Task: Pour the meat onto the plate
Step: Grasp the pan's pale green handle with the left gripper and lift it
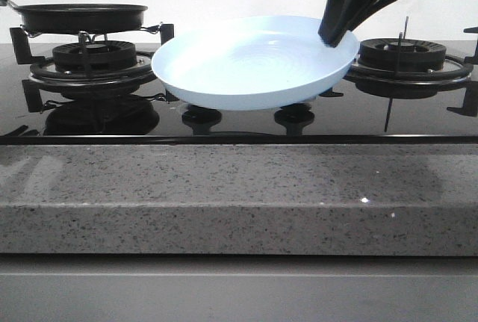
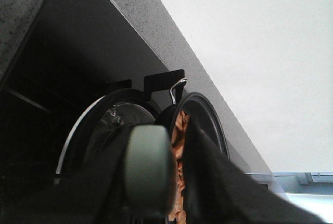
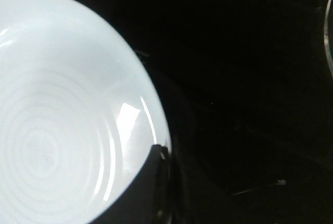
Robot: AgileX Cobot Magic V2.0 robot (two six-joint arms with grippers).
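On the black glass hob (image 1: pixel 246 124): one plate (image 1: pixel 246 60), pale blue, bare of food, raised clear of the glass between the burners, pinched at its rim by the right gripper (image 1: pixel 340 34), jaws clamped on that rim. Left of the plate: one black frying pan (image 1: pixel 82 16) raised just above its burner, handle apparently held by the left gripper (image 2: pixel 171 182), jaw state not determinable. In the pan: one heap of meat (image 2: pixel 179 135), orange-brown, chunk count not determinable. Burners: two. Risks, judged: plate slipping or tilting in its one-edge grip; meat spilling onto the hob if tipped short of the plate.
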